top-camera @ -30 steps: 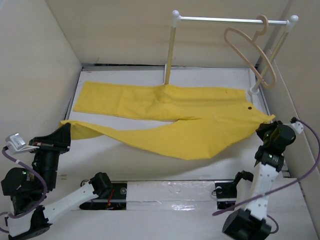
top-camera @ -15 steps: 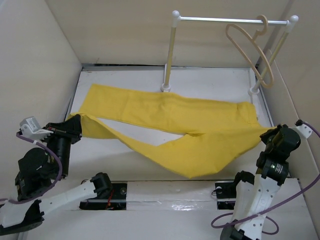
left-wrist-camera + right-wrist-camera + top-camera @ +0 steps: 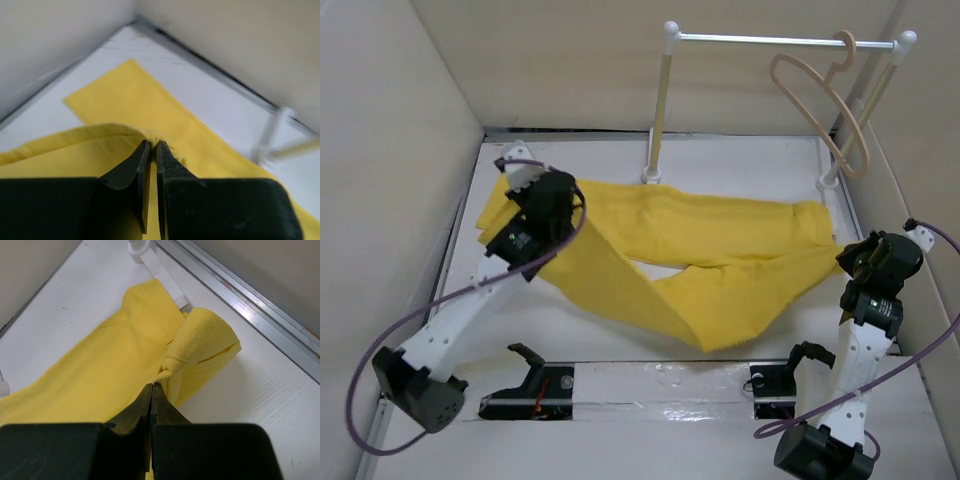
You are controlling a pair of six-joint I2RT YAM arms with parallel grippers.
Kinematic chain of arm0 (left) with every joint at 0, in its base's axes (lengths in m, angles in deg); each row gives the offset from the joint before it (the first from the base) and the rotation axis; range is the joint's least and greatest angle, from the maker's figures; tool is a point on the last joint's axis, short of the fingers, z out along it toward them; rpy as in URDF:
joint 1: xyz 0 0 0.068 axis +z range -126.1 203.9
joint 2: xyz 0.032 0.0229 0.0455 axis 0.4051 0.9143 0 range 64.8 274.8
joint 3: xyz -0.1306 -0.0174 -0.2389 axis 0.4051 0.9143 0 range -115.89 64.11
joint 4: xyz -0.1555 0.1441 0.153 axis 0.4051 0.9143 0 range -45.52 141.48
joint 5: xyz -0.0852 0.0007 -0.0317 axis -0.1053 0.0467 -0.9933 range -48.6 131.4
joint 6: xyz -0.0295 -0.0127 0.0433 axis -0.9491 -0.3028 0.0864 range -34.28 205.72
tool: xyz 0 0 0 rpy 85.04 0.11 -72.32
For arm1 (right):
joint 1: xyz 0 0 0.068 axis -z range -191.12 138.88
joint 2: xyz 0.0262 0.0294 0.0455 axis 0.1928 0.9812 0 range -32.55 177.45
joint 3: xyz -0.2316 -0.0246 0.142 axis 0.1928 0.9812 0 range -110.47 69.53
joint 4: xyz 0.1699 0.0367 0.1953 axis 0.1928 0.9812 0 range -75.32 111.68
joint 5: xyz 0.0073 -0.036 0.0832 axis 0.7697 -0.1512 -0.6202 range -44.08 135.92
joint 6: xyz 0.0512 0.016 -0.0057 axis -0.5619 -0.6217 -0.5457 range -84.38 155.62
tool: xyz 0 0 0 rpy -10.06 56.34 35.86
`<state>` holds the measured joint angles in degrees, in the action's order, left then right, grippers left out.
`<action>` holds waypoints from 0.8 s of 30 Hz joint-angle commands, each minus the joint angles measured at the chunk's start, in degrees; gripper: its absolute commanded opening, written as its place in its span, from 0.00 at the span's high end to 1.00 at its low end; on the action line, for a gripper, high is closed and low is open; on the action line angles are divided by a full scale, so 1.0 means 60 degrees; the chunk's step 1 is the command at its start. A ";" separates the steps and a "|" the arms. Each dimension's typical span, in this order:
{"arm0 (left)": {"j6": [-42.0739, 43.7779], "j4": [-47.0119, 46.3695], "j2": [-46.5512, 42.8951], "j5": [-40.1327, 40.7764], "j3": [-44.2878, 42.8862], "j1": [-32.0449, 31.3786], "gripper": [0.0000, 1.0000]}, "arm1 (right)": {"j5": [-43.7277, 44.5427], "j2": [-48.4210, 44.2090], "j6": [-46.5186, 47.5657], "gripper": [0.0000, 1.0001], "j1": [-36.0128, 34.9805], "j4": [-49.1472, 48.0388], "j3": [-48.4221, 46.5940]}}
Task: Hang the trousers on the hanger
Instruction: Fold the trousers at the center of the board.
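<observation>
Left gripper [image 3: 151, 145] has swung to the upper left, pinching a leg of the yellow trousers [image 3: 720, 250], which lie left-to-right on the surface [image 3: 605, 332]; right gripper [image 3: 151, 385] pinches the waist, nearest the hanger [image 3: 820, 105] at upper right.

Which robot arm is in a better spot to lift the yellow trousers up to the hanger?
Probably the right. The right end effector pinches the trousers at the waist end, just below the hanger on the rack. The left end effector holds a leg on the other side.
</observation>
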<state>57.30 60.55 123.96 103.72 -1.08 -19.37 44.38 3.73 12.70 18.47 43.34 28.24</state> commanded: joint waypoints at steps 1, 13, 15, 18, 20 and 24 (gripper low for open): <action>-0.1209 0.0588 -0.0263 -0.3631 -0.0154 0.3689 1.00 | -0.0052 -0.0258 0.0083 1.00 -0.0023 -0.1086 0.0188; -0.1591 0.0133 -0.0194 -0.4456 -0.0222 0.8471 1.00 | 0.0154 0.1335 0.0069 1.00 -0.0023 -0.2301 -0.0146; -0.1415 0.0338 0.0597 -0.4105 -0.0850 0.8471 1.00 | 0.0096 0.1833 -0.0033 1.00 -0.0023 -0.2462 -0.0483; -0.1298 0.0237 0.1593 -0.3985 -0.1132 0.8601 1.00 | -0.0373 0.2857 -0.0208 1.00 -0.0023 -0.2901 -0.0997; -0.1166 0.0061 0.1843 -0.3972 -0.1147 0.8720 1.00 | -0.0184 0.3152 -0.0282 1.00 -0.0126 -0.3296 -0.1071; -0.0946 -0.0116 0.2692 -0.3650 -0.1395 0.8720 1.00 | 0.0052 0.3783 -0.0369 1.00 -0.0462 -0.3677 -0.1246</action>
<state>50.06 63.35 139.54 77.93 -5.47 32.28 42.50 25.60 11.17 16.50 29.40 24.21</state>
